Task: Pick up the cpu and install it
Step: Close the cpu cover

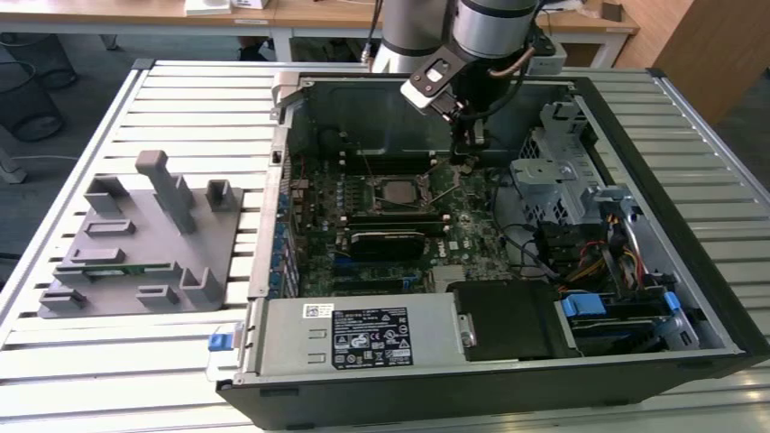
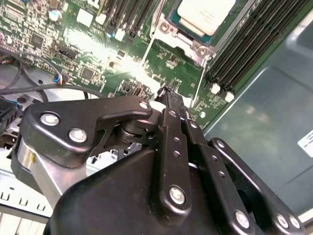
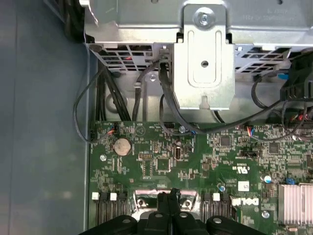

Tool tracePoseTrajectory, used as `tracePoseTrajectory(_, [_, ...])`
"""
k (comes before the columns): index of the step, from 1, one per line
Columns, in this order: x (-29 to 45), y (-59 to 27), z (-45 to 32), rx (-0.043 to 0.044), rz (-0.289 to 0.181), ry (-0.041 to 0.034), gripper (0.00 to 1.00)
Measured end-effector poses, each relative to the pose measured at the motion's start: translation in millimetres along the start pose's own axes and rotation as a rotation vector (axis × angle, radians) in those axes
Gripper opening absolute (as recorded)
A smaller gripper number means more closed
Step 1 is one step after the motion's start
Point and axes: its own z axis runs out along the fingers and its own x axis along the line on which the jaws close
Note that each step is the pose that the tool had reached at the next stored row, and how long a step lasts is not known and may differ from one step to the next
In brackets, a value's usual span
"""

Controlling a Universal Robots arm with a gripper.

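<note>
The cpu (image 2: 204, 13) lies flat in its socket on the motherboard (image 2: 98, 63) inside the open computer case (image 1: 481, 392), its pale top uncovered. The gripper (image 1: 466, 152) hangs low over the board, just to the exterior view's right of the socket, fingers (image 2: 173, 127) pinched together on nothing I can see. I'd judge the placing done and the locking-down in hand, which calls for catching the thin wire lever (image 2: 201, 73) without jogging the chip.
</note>
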Motion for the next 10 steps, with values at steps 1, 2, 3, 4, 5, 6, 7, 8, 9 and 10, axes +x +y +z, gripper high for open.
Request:
tracePoseTrajectory(1, [1.4,0.6,0.7,0.0000,0.000,0.0000,0.11])
tracePoseTrajectory(2, [2.6,1.0,1.5,0.0000,0.000,-0.0001,0.11])
tracePoseTrajectory(3, [3.3,1.7,2.3,0.0000,-0.001,0.0001,0.11])
tracePoseTrajectory(4, [3.4,2.7,2.8,0.0005,-0.003,0.0002,0.11])
tracePoseTrajectory(5, [3.3,3.9,3.0,0.0017,-0.005,-0.0001,0.11])
tracePoseTrajectory(6, [3.3,5.5,3.2,0.0032,-0.006,-0.0002,0.11])
tracePoseTrajectory(7, [3.3,7.3,3.6,0.0037,-0.006,-0.0001,0.11])
tracePoseTrajectory(8, [3.4,9.2,3.9,0.0039,-0.006,0.0001,0.11])
tracePoseTrajectory(9, [3.4,11.0,4.2,0.0041,-0.006,0.0001,0.11])
tracePoseTrajectory(10, [3.4,12.6,4.6,0.0042,-0.006,0.0001,0.11])
